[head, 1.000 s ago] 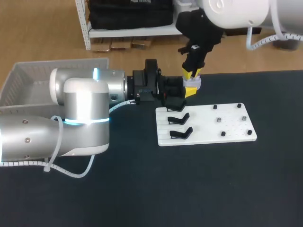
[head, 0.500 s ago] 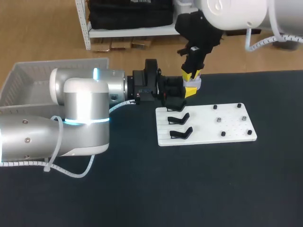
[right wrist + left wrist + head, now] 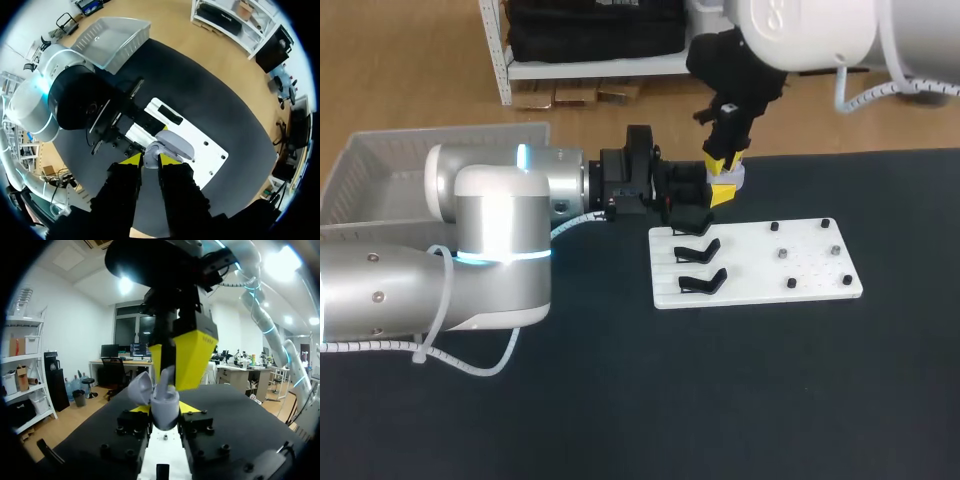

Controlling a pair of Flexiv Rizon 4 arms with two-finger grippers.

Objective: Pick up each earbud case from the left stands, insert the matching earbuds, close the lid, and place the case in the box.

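Observation:
The lavender earbud case (image 3: 165, 409) is held in the air, lid open, over the white board's far left corner. My left gripper (image 3: 165, 415) reaches in level from the left and is shut on the case body. From above, my right gripper (image 3: 149, 159) comes down with its yellow tips pinched on a lavender part at the case's open top (image 3: 172, 142); I cannot tell whether that part is the lid's edge or an earbud. In the head view the case (image 3: 734, 178) shows between the right gripper (image 3: 720, 165) and the left gripper (image 3: 718, 192).
The white board (image 3: 810, 268) lies on the dark table and carries three black stands (image 3: 698, 250) along its left side and small pegs (image 3: 782, 253) to the right. A clear plastic basket (image 3: 380, 170) sits at the far left behind my left arm.
My right gripper has stayed almost still over the case. The left arm and the case have stayed in place.

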